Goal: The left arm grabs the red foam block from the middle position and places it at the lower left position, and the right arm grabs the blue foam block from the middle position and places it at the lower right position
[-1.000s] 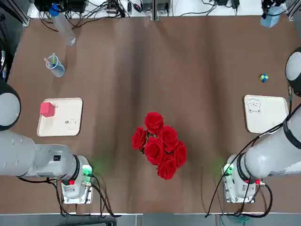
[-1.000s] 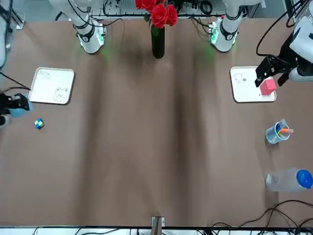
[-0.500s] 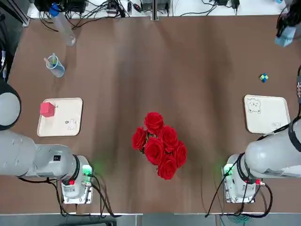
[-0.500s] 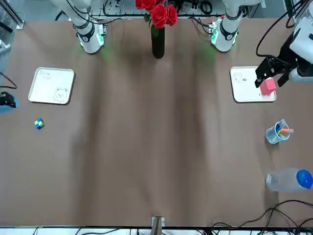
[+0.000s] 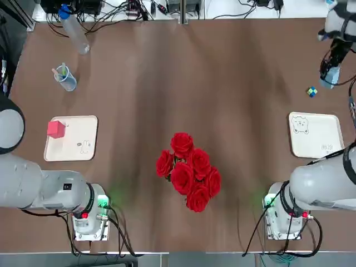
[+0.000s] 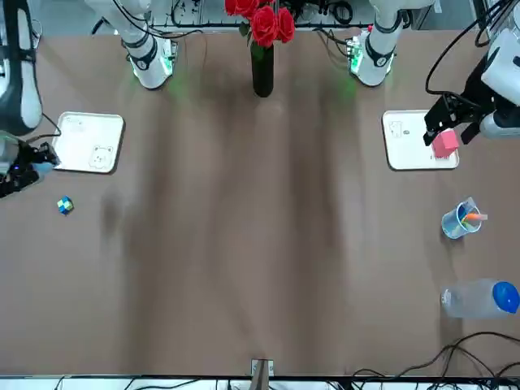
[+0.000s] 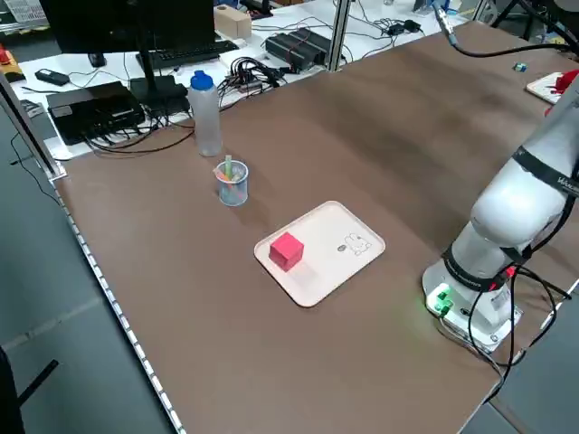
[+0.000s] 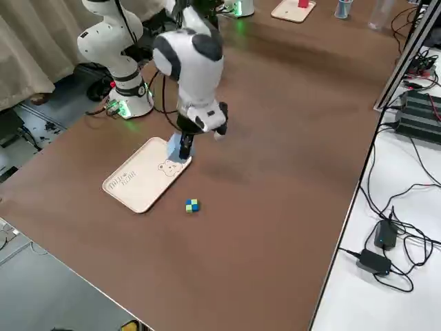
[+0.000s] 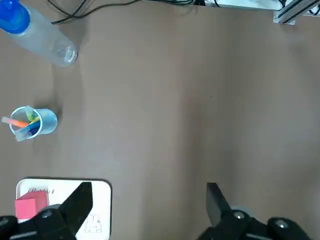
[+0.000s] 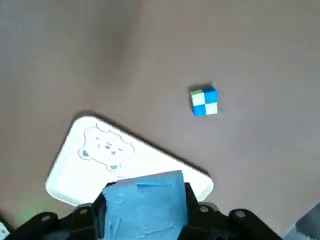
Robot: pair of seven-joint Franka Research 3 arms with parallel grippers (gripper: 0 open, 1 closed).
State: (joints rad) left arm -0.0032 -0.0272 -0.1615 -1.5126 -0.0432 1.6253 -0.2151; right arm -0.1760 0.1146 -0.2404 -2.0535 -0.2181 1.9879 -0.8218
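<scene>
The red foam block point(image 5: 55, 129) rests on the cream tray point(image 5: 78, 147) with a small animal drawing, near its far left corner. My left gripper point(image 9: 148, 192) hangs high above that tray, open and holding nothing; the red foam block point(image 9: 26, 207) shows beside one finger in the left wrist view. My right gripper point(image 5: 331, 72) is shut on the blue foam block point(image 10: 145, 200). It hovers just past the far edge of the bear-face tray point(image 5: 314, 134), which also appears below the block in the right wrist view point(image 10: 100, 150).
A tiny multicoloured cube point(image 5: 312, 92) lies close to the right gripper, beyond the bear tray. A bunch of red roses point(image 5: 189, 169) stands near the middle front. A clear cup point(image 5: 65, 78) and a lying bottle point(image 5: 75, 30) sit at the far left.
My right gripper has carried the blue block from the far right corner inward, toward the bear-face tray. The left arm and the red block have not moved.
</scene>
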